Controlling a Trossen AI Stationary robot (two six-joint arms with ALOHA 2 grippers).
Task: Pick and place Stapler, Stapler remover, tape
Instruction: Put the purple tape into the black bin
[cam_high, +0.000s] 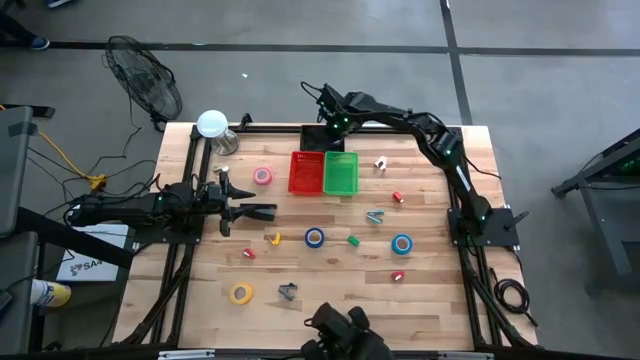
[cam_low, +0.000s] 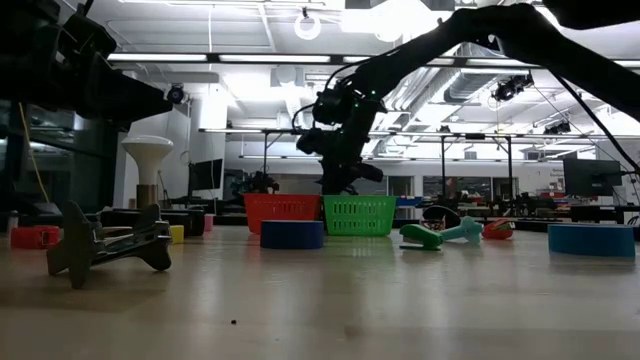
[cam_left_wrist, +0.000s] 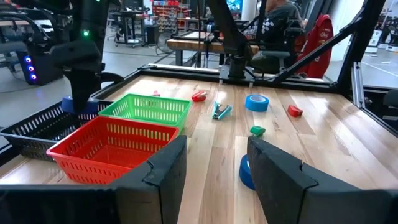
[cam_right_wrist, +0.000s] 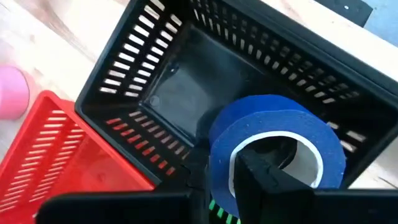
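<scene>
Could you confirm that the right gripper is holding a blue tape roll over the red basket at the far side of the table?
Not quite: the right gripper does hold a blue tape roll, but over the black basket, not the red basket beside it. The right wrist view shows the roll hanging above the black basket's floor.

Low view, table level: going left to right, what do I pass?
Left gripper → red basket → blue tape roll → green basket → teal staple remover → second blue tape roll.
</scene>
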